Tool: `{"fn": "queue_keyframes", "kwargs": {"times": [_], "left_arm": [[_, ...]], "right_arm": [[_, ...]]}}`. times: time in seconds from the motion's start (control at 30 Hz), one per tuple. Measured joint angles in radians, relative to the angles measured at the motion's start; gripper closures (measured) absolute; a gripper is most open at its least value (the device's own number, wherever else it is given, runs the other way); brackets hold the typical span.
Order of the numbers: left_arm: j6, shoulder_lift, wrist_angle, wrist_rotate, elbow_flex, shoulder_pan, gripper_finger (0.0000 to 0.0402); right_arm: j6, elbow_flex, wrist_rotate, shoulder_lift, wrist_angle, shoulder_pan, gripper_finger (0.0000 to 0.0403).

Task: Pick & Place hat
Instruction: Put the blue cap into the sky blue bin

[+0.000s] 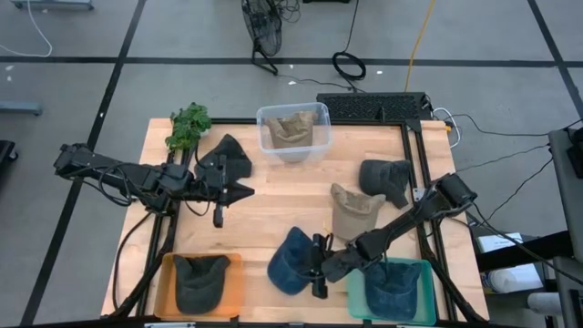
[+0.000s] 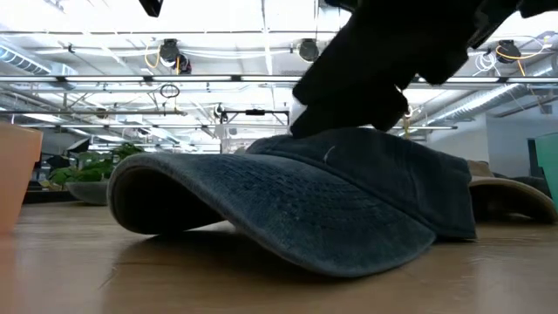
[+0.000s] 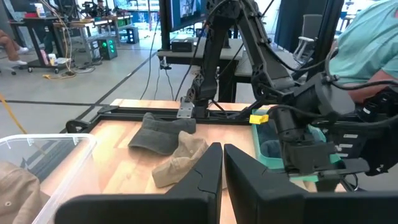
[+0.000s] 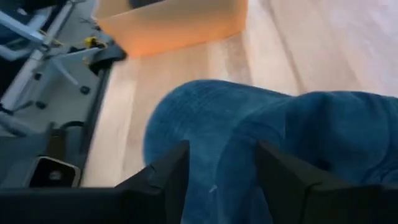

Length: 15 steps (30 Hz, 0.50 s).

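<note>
1. A blue denim cap (image 1: 290, 262) lies on the light wooden table (image 1: 273, 205) near its near edge, between an orange plastic tray (image 1: 162, 293) on the left and a teal plastic bin (image 1: 425, 290) on the right.
2. The right gripper (image 1: 319, 273) sits low at the right side of this blue cap; in the right wrist view its two dark fingers (image 4: 163, 180) stand apart with blue cloth showing between them, so the tool is spread and not clenched. Whether the finger pads touch the cloth cannot be told.
3. In the low view the blue cap (image 2: 296, 205) rests flat on the wood, brim toward the camera, with the dark bulk of the right arm just above its crown.
4. The left gripper (image 1: 219, 208) hangs over the left half of the table, just near of a black cap (image 1: 228, 157); its fingers (image 3: 205, 174) are drawn together with only a thin slit between them, and nothing is in them.
5. The orange tray holds a dark olive cap (image 1: 200, 281), and the teal bin holds a dark blue cap (image 1: 393, 290).
6. A clear plastic tub (image 1: 314, 117) at the far edge holds a tan cap (image 1: 290, 132).
7. A beige cap (image 1: 353, 211) and a dark grey cap (image 1: 383, 179) lie on the right half of the table.
8. A green leafy sprig (image 1: 187, 126) lies at the far left corner.
</note>
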<state>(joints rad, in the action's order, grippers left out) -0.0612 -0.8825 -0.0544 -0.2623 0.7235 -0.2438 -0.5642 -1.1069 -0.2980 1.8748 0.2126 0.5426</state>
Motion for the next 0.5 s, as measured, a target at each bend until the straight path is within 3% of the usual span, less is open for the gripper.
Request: {"fn": "queue_keyframes", "kwargs": {"times": [0.27,0.5], "left_arm": [[0.000,0.000,0.000,0.000,0.000,0.000,0.0376],[0.000,0.000,0.000,-0.001,0.000,0.000,0.0376]], "right_arm": [[-0.001,0.000,-0.017,0.038,0.001,-0.002,0.0251],[0.003,0.000,-0.017,0.039,-0.006,-0.007,0.0315]]}}
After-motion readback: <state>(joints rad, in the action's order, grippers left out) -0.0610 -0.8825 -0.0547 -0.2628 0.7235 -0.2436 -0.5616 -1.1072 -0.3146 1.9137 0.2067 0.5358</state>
